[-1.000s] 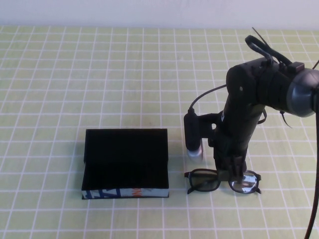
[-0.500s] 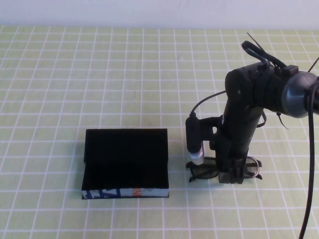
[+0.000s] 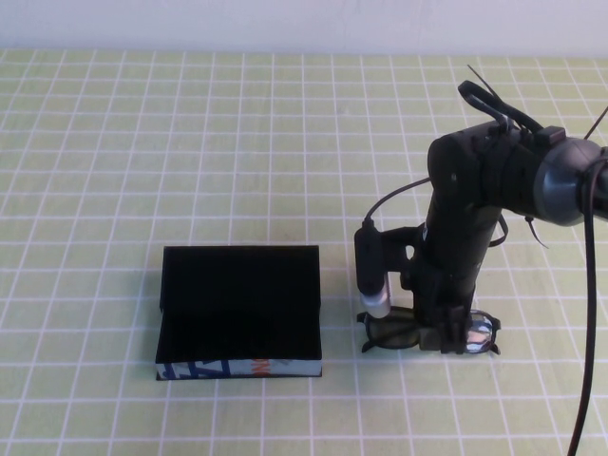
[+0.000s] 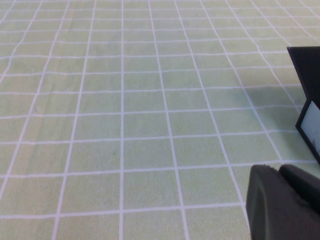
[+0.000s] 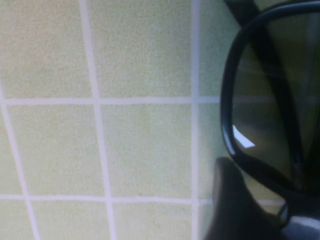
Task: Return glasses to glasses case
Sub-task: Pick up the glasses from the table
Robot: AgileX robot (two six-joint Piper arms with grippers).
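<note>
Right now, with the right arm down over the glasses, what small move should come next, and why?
Probably finish closing the right gripper on the glasses before any lift. It sits low at the middle of the frame, which lies flat on the table, and a firm grip isn't evident. The glasses case waits open to the robot's left. The left gripper hangs over the table beside the case.

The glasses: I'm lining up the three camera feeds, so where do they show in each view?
High view: the glasses lie on the table, right of the glasses case, under the right pincer.
Left wrist view: not in it; only the case's corner and part of the left pincer.
Right wrist view: one lens and rim fill the right side.
Shared landmark: the green gridded tablecloth.
</note>
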